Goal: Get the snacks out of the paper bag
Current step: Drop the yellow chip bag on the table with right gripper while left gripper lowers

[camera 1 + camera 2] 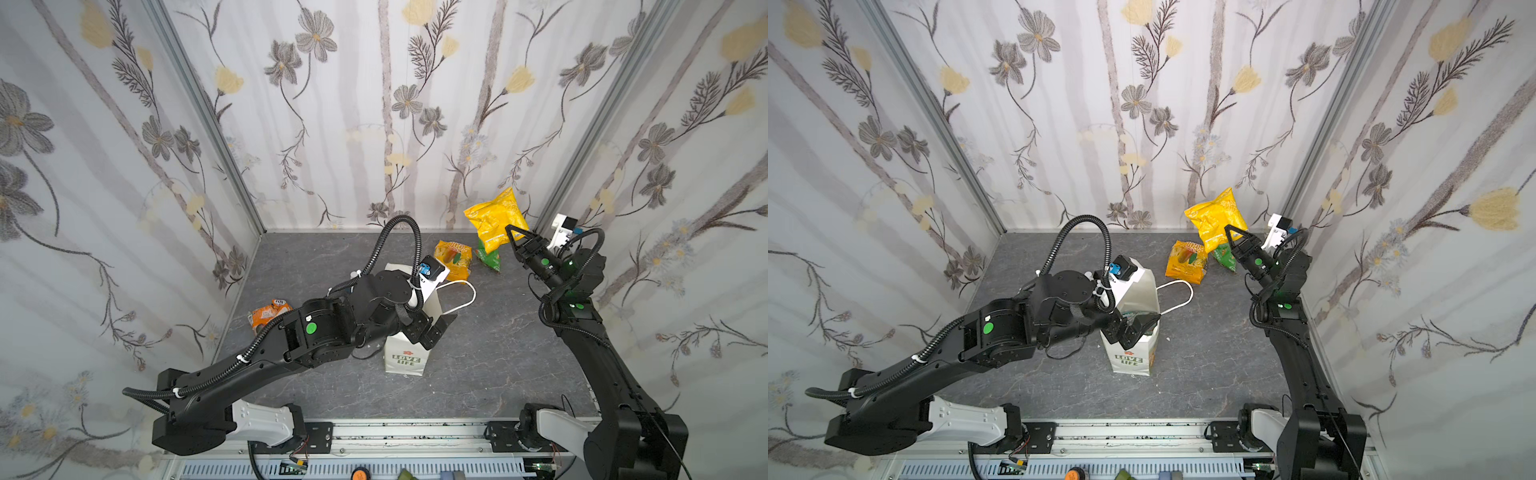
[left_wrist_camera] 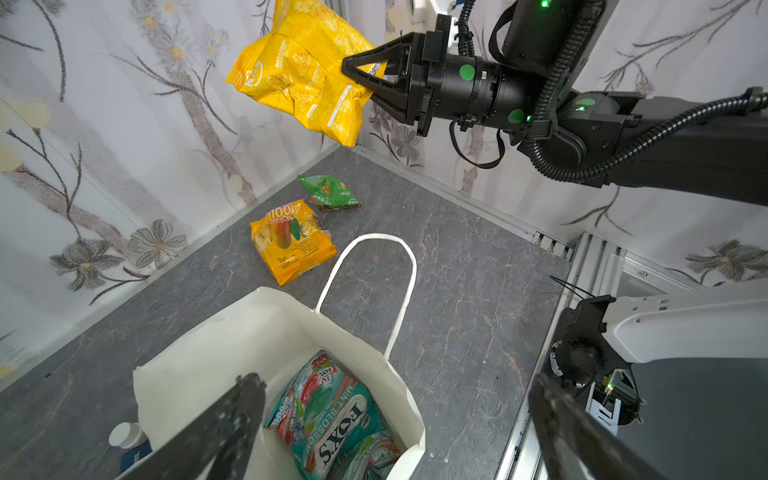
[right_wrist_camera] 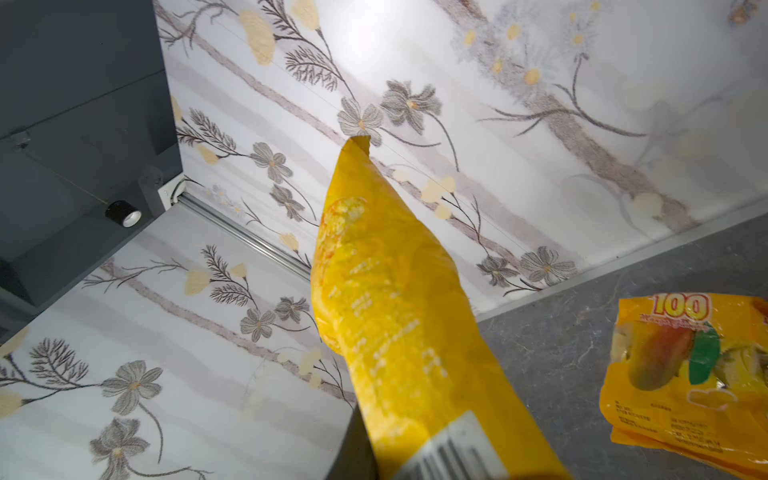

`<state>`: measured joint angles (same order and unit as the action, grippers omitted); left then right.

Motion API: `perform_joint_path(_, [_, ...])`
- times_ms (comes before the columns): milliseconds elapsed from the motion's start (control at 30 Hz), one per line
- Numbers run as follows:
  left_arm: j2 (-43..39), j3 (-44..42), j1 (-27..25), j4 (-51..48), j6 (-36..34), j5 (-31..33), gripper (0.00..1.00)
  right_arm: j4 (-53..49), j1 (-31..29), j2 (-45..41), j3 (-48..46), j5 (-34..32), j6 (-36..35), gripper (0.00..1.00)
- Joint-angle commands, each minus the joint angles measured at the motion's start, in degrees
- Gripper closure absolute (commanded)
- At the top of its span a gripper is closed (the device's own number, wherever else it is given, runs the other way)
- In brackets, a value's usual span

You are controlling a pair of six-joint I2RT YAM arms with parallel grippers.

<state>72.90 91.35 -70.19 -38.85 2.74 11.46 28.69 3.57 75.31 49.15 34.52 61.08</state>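
Observation:
The white paper bag stands upright mid-table, its mouth open. Two teal FOX'S snacks lie inside it. My left gripper hovers over the mouth, open and empty. At the back right, my right gripper is shut on a big yellow packet, held in the air near the wall. An orange-yellow "100" packet and a small green packet lie on the table below it.
An orange-and-white packet lies by the left wall. A blue bottle with a white cap stands beside the bag. The bag's cord handle sticks out from the rim above the table. Flowered walls close three sides; a metal rail runs along the front.

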Motion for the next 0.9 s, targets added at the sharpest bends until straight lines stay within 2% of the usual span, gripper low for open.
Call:
perform_joint_path(0, [-0.44, -1.16, -0.13, -0.26, -0.45, 3.01, 0.0, -0.47, 0.29, 1.68, -2.57, -0.29, -3.36, 1.0])
perform_joint_path(267, [-1.92, -1.67, -0.08, 0.67, -0.51, 6.18, 0.0, 3.02, -0.55, 6.28, -12.58, -1.02, -4.21, 1.0])
perform_joint_path(500, [-3.12, -3.44, 0.07, 3.23, -0.64, 9.6, 0.0, 7.03, -5.0, 10.68, -19.83, -5.73, -4.71, 1.0])
perform_joint_path(867, [-2.59, -3.68, 0.46, 2.13, -0.02, 10.57, 0.0, 13.01, -9.53, 23.41, -22.1, -8.07, -4.36, 1.0])
